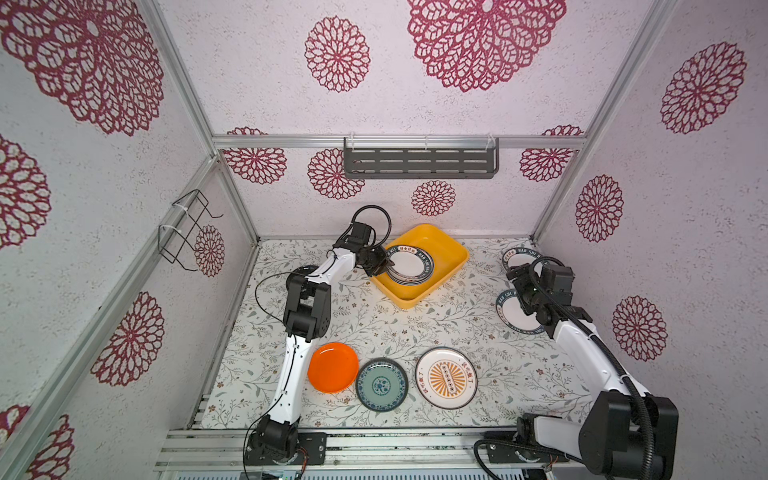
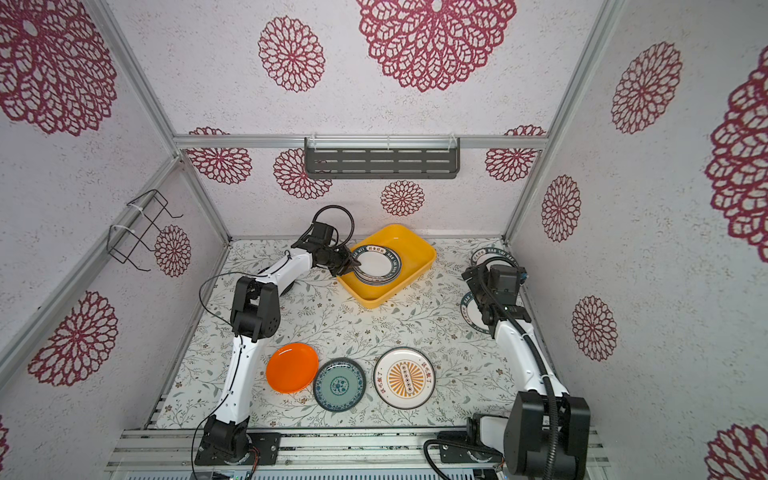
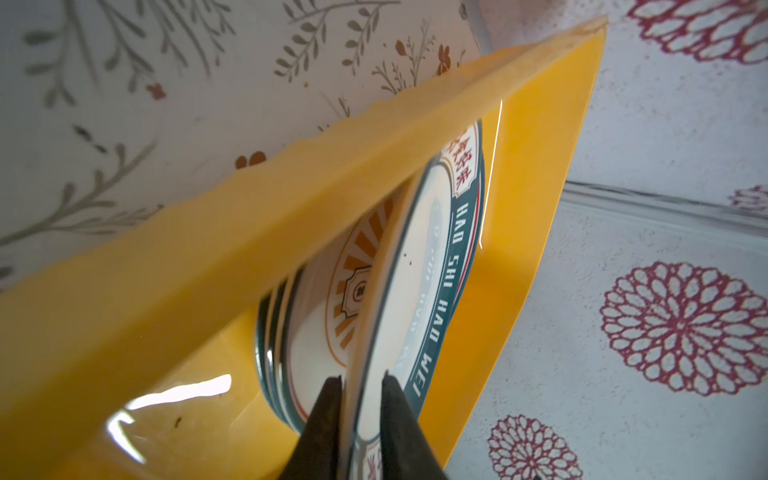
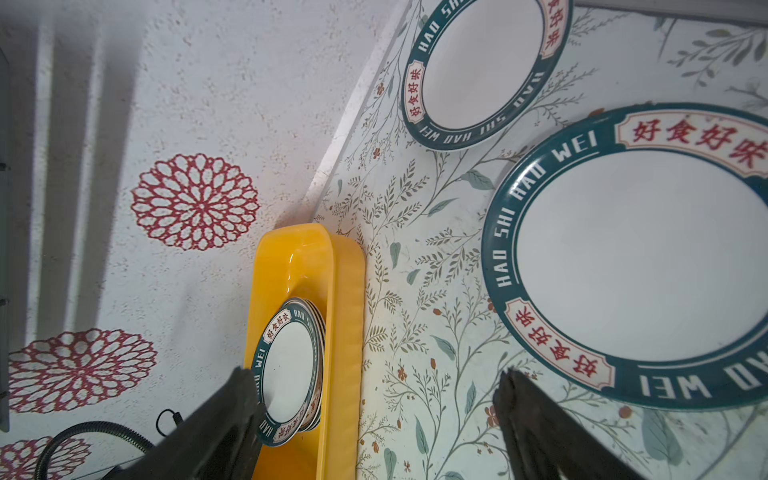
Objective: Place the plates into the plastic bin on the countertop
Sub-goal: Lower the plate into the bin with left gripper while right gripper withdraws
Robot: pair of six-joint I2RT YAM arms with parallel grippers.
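The yellow-orange plastic bin (image 1: 451,249) (image 2: 415,245) stands at the back of the countertop (image 1: 415,324) and holds a stack of plates (image 1: 411,266). The top one has a dark lettered rim (image 3: 449,266), and a sunburst plate (image 3: 357,266) lies under it. My left gripper (image 1: 388,266) (image 3: 361,378) is at the stack's left edge, its jaws slightly parted astride the top plate's rim. My right gripper (image 1: 513,272) (image 4: 376,372) hangs wide open and empty over the right side, beside two lettered plates (image 4: 484,70) (image 4: 640,257). Orange (image 1: 332,368), teal (image 1: 382,384) and sunburst (image 1: 446,377) plates lie in front.
A grey slotted shelf (image 1: 419,160) hangs on the back wall above the bin. A black wire rack (image 1: 187,230) is fixed to the left wall. Both arm bases sit on the aluminium rail (image 1: 374,440) along the front edge.
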